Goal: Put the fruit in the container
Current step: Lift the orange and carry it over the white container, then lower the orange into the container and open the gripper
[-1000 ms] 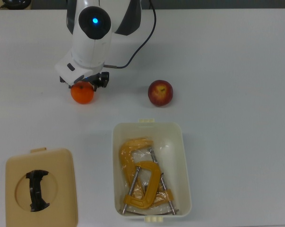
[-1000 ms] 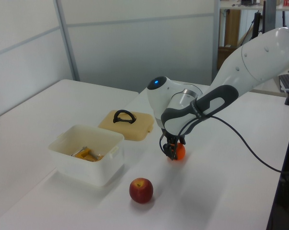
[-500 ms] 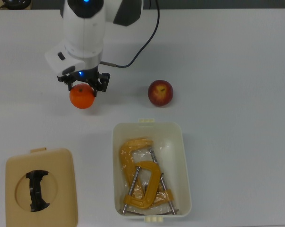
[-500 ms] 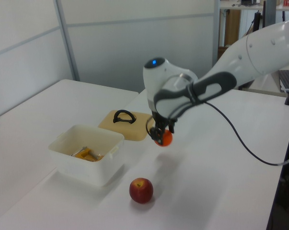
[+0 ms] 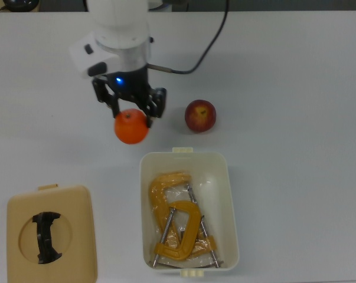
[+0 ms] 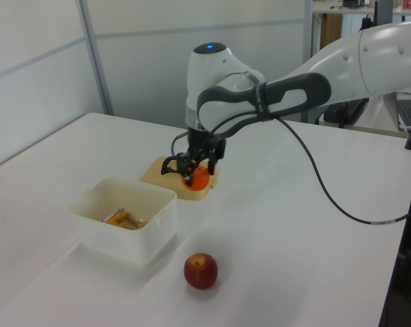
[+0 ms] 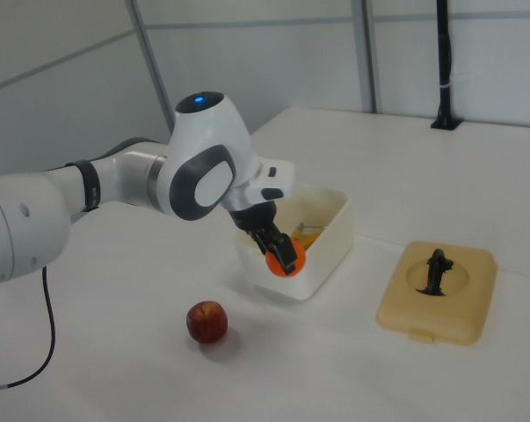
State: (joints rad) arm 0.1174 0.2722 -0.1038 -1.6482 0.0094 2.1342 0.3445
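Orange (image 5: 131, 127): clamped in the gripper (image 5: 130, 111) jaws, held above the table (image 5: 296, 76), near the container's short end. Apple (image 5: 200, 115): on the table, beside the container (image 5: 231, 200). Container: holds yellow-orange clamps (image 5: 176, 221). Tan lid (image 5: 51, 236): flat on the table, well apart.

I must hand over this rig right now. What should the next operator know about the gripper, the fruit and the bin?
Gripper: shut on the orange, held in the air beside the bin, not yet over it.
Apple: on the table, untouched, just outside one short end of the bin.
Bin: open, two yellow clamps inside; its lid lies apart on the table.
Done: orange picked up.
Left: drop the orange in the bin, then fetch the apple.
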